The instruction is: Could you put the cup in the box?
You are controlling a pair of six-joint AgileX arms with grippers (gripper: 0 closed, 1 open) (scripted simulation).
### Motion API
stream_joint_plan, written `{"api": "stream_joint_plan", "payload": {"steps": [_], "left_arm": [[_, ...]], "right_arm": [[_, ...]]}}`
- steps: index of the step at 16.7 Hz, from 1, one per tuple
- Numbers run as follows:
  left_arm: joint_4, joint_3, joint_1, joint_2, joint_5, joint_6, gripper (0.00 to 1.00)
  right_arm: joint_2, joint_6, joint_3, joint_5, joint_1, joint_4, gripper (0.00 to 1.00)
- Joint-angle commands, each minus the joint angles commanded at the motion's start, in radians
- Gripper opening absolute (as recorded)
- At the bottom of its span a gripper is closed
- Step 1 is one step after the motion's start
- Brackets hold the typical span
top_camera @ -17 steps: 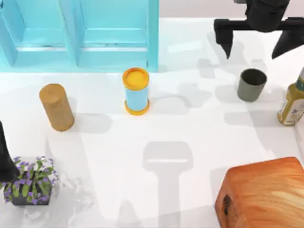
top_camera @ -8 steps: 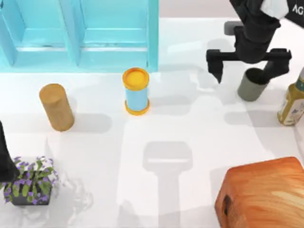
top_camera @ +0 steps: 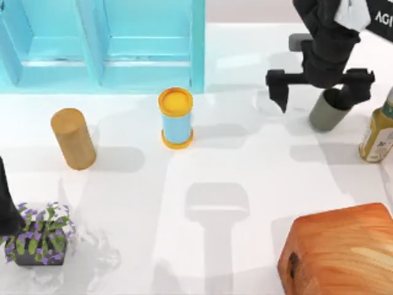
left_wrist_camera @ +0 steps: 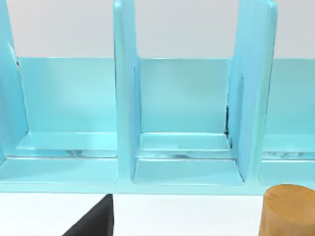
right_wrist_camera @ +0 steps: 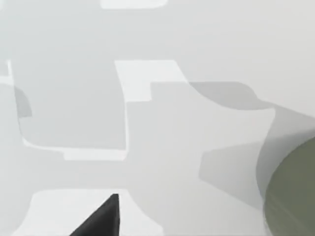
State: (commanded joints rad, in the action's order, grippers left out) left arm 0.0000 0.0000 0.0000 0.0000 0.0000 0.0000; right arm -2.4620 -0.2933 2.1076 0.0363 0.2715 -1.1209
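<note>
- Cup [top_camera: 324, 115] stands at the table's right side, near the bottle [top_camera: 377, 133], well apart from the wooden box [top_camera: 344, 252].
- Right gripper [top_camera: 319, 86] hangs over it, jaws wide, holding nothing; one finger overlaps the rim, so descending off-centre could topple the cup.
- A sideways knock might push it against the bottle.
- Left arm parked at the table's left edge.

A glossy white table [top_camera: 245, 160] carries soft grey shadows, with a turquoise shelf unit [top_camera: 104, 46] at its far left

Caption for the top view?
Right gripper, open, above the cup; wooden box lies at the near right.
</note>
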Motion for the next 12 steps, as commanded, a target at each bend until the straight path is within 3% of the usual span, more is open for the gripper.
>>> {"api": "stream_joint_plan", "payload": {"steps": [11, 12], "left_arm": [[0.0, 0.0, 0.0, 0.0, 0.0, 0.0, 1.0], [0.0, 0.0, 0.0, 0.0, 0.0, 0.0, 1.0]], "right_arm": [[0.0, 0.0, 0.0, 0.0, 0.0, 0.0, 0.02], [0.0, 0.0, 0.0, 0.0, 0.0, 0.0, 0.0]]}}
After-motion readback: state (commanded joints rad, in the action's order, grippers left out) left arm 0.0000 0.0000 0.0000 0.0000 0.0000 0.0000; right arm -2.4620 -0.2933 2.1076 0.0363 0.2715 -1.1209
